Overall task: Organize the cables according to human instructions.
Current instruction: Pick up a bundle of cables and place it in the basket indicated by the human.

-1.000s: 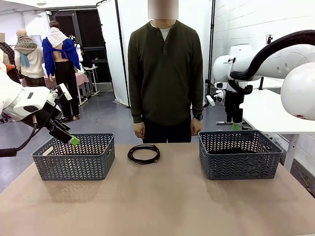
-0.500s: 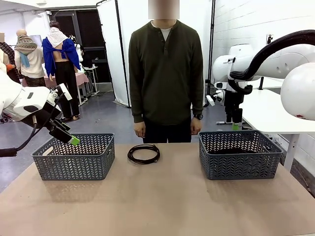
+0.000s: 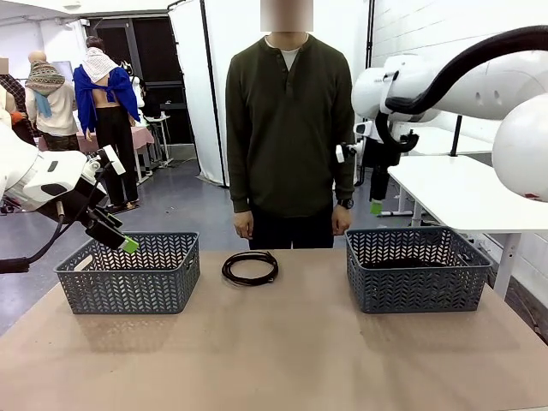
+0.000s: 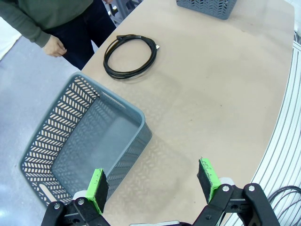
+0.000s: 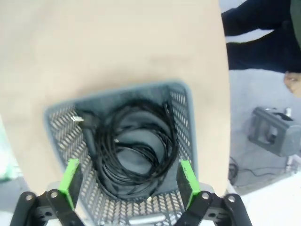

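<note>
A coiled black cable [image 3: 250, 267] lies flat on the tan table [image 3: 282, 360], near the far edge and between the two baskets, touching neither. In the left wrist view the same coil [image 4: 130, 56] sits beyond the left basket's far corner, its small plug end at the coil's edge.

The left grey basket [image 3: 128, 274] stands at the table's left side; its floor looks bare in the left wrist view, though the near wall hides part of it. The right grey basket [image 3: 418, 267] stands at the right side. In the right wrist view it [image 5: 61, 117] holds a loose heap of black cables [image 5: 134, 150], several coils overlapping; how many I cannot tell, as the picture is blurred.

The left gripper [image 3: 127, 244] hangs just above the left basket, its fingers [image 4: 99, 188] spread wide with nothing between them. The right gripper [image 3: 375, 207] is raised well above the table, over the right basket's far-left corner, its green-padded fingers [image 5: 71, 181] spread wide apart and empty.

The person [image 3: 289, 128] stands at the far side, arms down, hands at the table's edge behind the coil.
</note>
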